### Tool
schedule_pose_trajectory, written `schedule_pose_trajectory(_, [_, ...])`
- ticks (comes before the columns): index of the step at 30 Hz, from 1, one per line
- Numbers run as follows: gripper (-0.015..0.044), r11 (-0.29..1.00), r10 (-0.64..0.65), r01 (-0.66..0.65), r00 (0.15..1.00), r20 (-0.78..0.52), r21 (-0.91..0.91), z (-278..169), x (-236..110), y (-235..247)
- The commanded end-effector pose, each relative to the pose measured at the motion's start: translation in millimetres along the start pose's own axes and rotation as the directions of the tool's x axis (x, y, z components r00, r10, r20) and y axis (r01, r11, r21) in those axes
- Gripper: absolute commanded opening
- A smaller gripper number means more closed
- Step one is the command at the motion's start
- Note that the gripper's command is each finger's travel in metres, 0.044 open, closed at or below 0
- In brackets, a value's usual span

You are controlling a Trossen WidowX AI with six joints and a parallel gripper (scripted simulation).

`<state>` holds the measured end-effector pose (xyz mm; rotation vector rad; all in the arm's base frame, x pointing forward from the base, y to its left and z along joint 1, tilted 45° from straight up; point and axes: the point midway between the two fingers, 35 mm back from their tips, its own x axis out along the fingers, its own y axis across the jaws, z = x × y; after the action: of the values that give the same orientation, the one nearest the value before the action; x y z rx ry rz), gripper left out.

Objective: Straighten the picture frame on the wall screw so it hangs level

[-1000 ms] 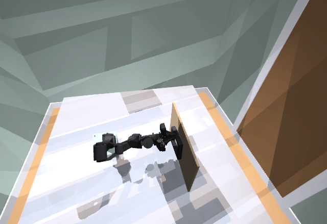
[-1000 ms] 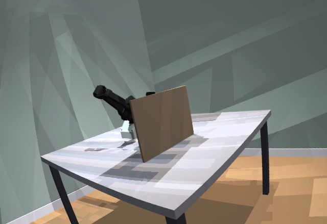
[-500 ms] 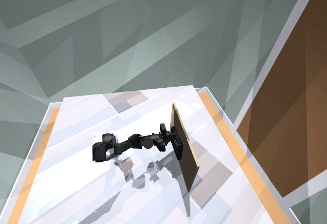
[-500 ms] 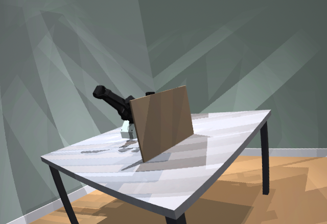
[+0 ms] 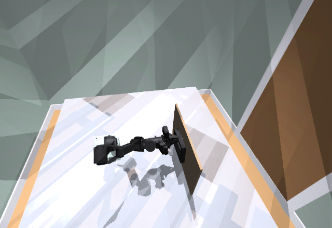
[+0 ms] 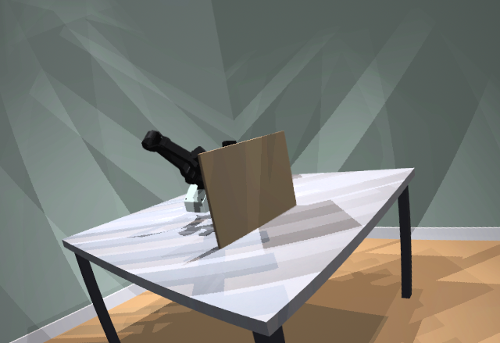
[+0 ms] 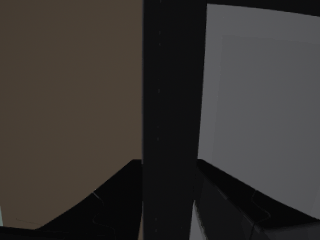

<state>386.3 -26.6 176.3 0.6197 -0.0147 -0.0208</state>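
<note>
A brown wall panel (image 5: 191, 156) (image 6: 246, 186) (image 7: 67, 94) stands upright on the table. The dark picture frame (image 5: 182, 150) hangs on the panel's arm side. In the wrist view its black border bar (image 7: 170, 80) runs top to bottom, with the grey picture (image 7: 260, 114) to its right. My gripper (image 5: 175, 140) (image 7: 167, 170) is shut on that border bar, one finger on each side. In the exterior view the panel hides the frame and the fingers, and only the arm (image 6: 171, 154) shows behind it. The screw and the notched strip are hidden. I cannot tell the frame's tilt.
The arm's base (image 5: 103, 151) (image 6: 195, 198) sits on the white table (image 5: 80, 193) (image 6: 323, 230), left of the panel. A grey-green room wall (image 6: 121, 48) is behind, and a wooden floor (image 6: 444, 283) lies below the table.
</note>
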Motion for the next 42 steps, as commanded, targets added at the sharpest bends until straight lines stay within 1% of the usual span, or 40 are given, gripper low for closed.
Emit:
schedule_pose_trajectory(1, [0.0000,1.000,0.014,-0.014,1.000,0.002,0.004,1.4,0.9,3.4])
schedule_pose_trajectory(42, [0.0000,1.000,0.006,-0.006,1.000,0.003,-0.001,1.6,1.1,-4.9])
